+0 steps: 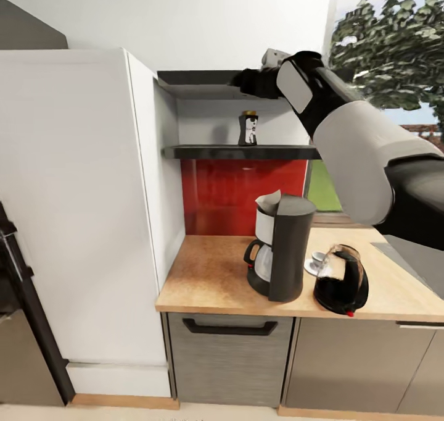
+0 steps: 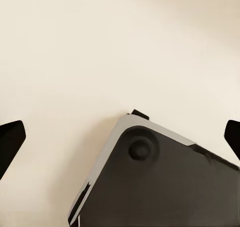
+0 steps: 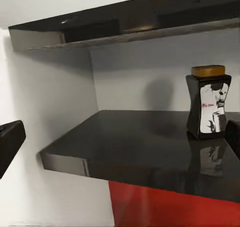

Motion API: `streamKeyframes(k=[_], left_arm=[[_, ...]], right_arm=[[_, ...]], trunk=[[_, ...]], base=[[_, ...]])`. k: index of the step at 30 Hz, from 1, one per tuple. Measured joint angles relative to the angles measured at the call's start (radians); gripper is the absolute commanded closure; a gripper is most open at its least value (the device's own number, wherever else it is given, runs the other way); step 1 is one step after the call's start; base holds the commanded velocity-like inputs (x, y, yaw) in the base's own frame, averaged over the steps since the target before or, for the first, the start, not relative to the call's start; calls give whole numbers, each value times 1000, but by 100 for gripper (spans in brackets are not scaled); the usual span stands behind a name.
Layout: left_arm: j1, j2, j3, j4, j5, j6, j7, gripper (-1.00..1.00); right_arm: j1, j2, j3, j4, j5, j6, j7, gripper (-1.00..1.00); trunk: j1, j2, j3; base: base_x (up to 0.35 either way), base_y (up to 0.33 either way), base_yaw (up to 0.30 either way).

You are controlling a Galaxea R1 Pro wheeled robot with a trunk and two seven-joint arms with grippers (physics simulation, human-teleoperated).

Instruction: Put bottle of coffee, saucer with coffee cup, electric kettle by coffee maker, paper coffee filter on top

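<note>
The coffee bottle (image 1: 248, 129), dark with a gold lid and a white label, stands on the lower black shelf (image 1: 203, 152). My right gripper (image 1: 246, 83) is raised to the left of and above it, apart from it. In the right wrist view the bottle (image 3: 208, 108) stands ahead on the shelf (image 3: 145, 147), and the right gripper (image 3: 120, 142) is open and holds nothing. On the wooden countertop (image 1: 206, 279) stands the coffee maker (image 1: 280, 248) with a paper filter (image 1: 268, 202) on top. The black kettle (image 1: 341, 280) lies beside it, in front of a cup on a saucer (image 1: 316, 263). My left gripper (image 2: 120, 139) is open over pale floor.
A tall white cabinet (image 1: 74, 205) borders the counter on the left. An upper shelf (image 1: 197, 81) hangs just above my right gripper. A red backsplash (image 1: 240, 192) sits behind the coffee maker. The left wrist view takes in a dark corner of my base (image 2: 160, 187).
</note>
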Motion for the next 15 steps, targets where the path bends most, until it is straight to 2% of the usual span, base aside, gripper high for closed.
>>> streamKeyframes(k=[3, 8, 10, 12, 15], left_arm=[[0, -3, -5, 0, -9, 1, -3, -100], [0, -8, -6, 0, -21, 0, 2, -100], [0, -10, -7, 0, -24, 0, 5, -100], [0, -10, -7, 0, -24, 6, 13, -100], [0, -11, -6, 0, -25, 29, 32, -100]], right_arm=[[0, 0, -2, 47, 22, -34, 24, -100], [0, 0, -2, 61, 52, -44, 29, -100], [0, 0, -2, 63, 87, -46, 24, -100], [-1, 0, -4, 66, 146, -46, 21, -100], [-2, 0, -4, 67, 191, -46, 19, -100]], trunk=[[0, 0, -1], [0, 0, -4], [0, 0, -5], [0, 0, -5], [0, 0, -6]], base=[[0, 0, 278], [0, -1, 277], [24, -42, 247], [85, -143, 127], [142, -206, 56]])
